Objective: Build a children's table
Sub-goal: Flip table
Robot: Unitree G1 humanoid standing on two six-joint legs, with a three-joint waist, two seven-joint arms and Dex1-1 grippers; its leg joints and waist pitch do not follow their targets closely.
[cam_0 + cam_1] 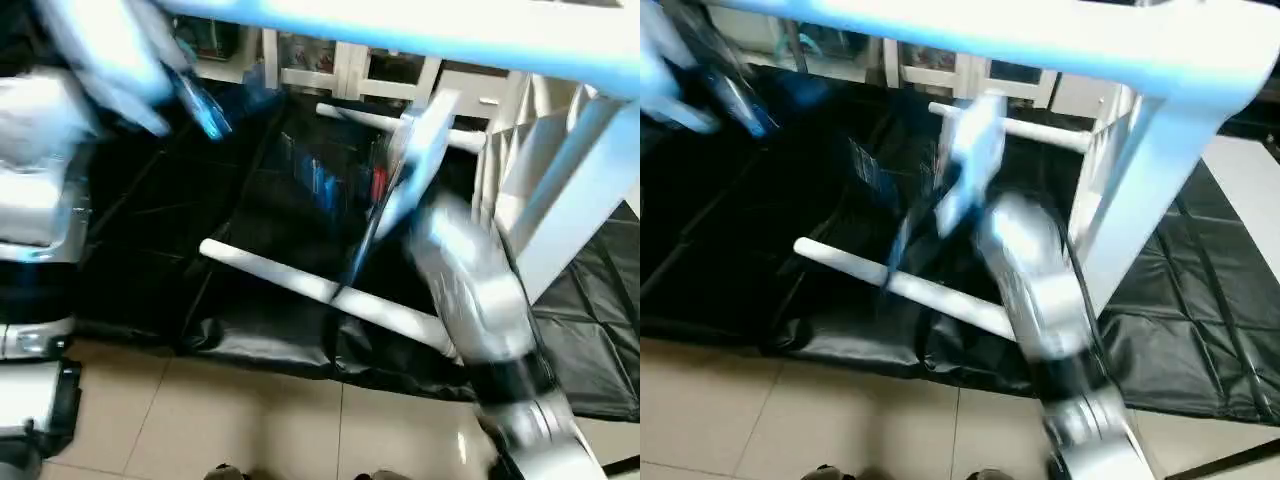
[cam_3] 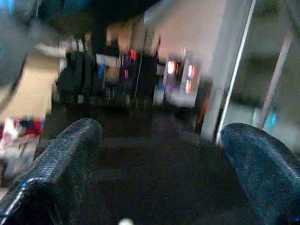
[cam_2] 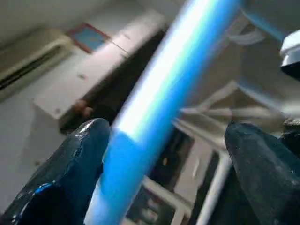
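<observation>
Black padded matting (image 1: pixel 250 230) is spread over a beige tiled floor (image 1: pixel 200 420); white shelving (image 1: pixel 330 65) is seen along the far edge.

Children's table top (image 1: pixel 1040 40) is seen raised at the top of both eye views, white with a blue-tinted rim; one white leg (image 1: pixel 1140 190) is seen running down from its right corner, apparently fitted, though the socket joint is too blurred to confirm.

Two loose legs are seen on the matting: near leg (image 1: pixel 320 290) lies diagonally across the mat's front, far leg (image 1: pixel 400 125) lies further back, near the shelving; the two are well apart.

Left gripper (image 3: pixel 168 154) is held wide; black fingers (image 3: pixel 70 164) are spread either side of the table's blue-tinted rim bar (image 3: pixel 164 93); the bar runs between them, close to one finger; contact cannot be told; no clamp on it is visible.

Right gripper (image 2: pixel 159 164) is also held wide; fingers (image 2: pixel 61 168) are spread with nothing between them; dark matting and a blurred room background are seen beyond.

Right forearm (image 1: pixel 480 310) is seen crossing above the near leg, silver, motion-blurred; left arm (image 1: pixel 110 60) is seen raised at upper left toward the table top.
</observation>
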